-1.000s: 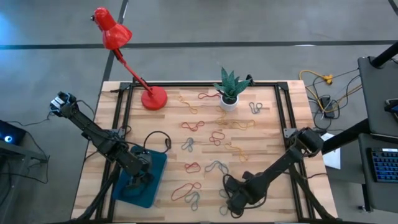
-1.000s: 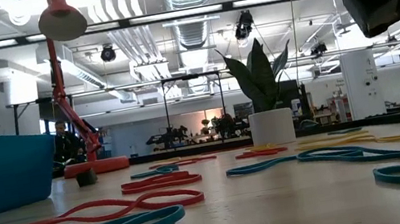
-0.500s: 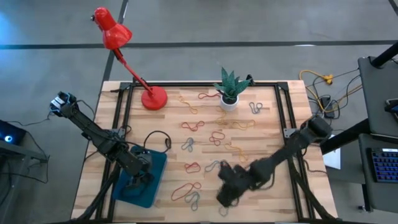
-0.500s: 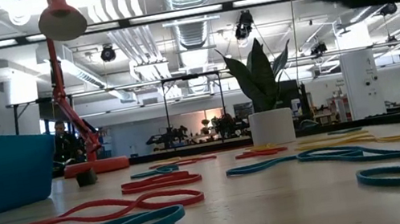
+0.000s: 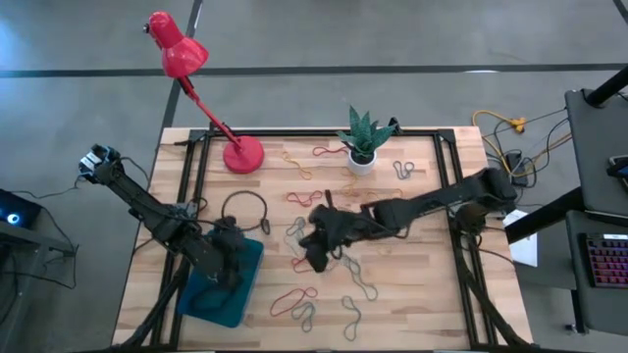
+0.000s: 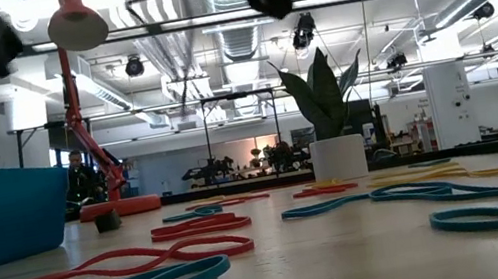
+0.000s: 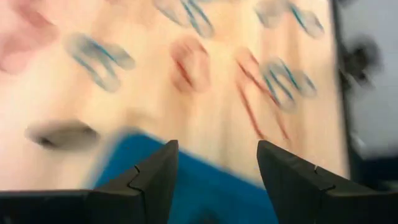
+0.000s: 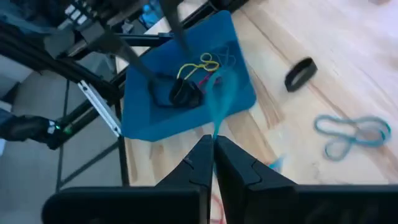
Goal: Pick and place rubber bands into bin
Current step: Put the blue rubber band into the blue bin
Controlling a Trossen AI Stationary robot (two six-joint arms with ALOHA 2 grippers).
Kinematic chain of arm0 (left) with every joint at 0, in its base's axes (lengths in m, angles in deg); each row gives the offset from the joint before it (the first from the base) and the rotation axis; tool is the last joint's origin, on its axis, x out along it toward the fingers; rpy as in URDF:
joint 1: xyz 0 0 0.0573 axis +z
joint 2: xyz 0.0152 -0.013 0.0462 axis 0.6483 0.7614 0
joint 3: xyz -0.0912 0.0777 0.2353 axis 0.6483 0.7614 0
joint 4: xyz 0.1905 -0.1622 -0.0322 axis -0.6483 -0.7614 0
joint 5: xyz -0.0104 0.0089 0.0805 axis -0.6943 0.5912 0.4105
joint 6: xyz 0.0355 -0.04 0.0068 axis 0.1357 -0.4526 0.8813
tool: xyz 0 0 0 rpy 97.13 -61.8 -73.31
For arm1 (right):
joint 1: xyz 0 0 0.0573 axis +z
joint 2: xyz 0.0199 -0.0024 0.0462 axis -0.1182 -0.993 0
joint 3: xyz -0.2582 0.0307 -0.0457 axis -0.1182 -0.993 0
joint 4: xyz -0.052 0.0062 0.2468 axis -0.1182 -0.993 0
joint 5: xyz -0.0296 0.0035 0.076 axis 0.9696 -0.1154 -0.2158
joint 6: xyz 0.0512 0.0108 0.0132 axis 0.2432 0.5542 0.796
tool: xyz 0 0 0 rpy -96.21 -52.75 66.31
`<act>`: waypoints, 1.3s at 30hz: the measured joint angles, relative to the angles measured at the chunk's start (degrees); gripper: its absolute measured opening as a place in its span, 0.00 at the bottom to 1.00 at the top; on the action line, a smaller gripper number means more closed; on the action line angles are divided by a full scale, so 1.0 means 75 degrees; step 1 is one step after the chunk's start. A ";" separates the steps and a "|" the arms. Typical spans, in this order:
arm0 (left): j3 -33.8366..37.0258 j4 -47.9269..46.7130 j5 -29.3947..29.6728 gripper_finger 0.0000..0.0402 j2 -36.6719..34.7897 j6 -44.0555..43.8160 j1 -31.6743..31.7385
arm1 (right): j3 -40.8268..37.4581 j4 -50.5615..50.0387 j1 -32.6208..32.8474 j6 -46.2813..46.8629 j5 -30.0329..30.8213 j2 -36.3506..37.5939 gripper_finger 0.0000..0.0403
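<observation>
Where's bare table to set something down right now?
The best spot is the near right corner of the table, bordered by the right arm, the right rail and the near edge. The middle is crowded: rubber bands are scattered from the plant pot towards the near edge. The bin takes the near left.

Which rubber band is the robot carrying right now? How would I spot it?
Find the blue bin at the table's left front corner. Just short of it, the right tool hangs above the wood, pinched shut on a teal rubber band. It is the only band dangling in the air; the others lie flat.
</observation>
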 joint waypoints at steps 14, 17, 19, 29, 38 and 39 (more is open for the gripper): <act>-0.0476 0.1046 0.0758 0.57 -0.0010 0.1980 0.0937 | 0.2521 -0.1770 -0.0396 -0.1341 -0.0730 -0.1196 0.02; -0.0523 0.0989 0.0950 0.57 -0.0094 0.2061 0.0953 | 0.2805 -0.2173 -0.0356 -0.1465 -0.0709 -0.1395 0.02; -0.0527 0.1008 0.0956 0.57 -0.0155 0.2161 0.0953 | 0.2966 -0.2126 -0.0311 -0.1498 -0.0713 -0.1478 0.02; -0.0498 0.2164 -0.0047 0.57 -0.0108 0.3079 0.1124 | 0.3859 -0.2302 -0.0294 -0.1737 -0.0908 -0.2023 0.02; -0.0459 0.1988 -0.0843 0.57 -0.0044 0.3064 0.1229 | 0.4090 -0.3091 -0.0280 -0.1839 -0.0960 -0.2176 0.02; -0.0457 0.1999 -0.0854 0.57 -0.0044 0.3064 0.1232 | 0.4088 -0.3158 -0.0274 -0.1850 -0.0963 -0.2166 0.02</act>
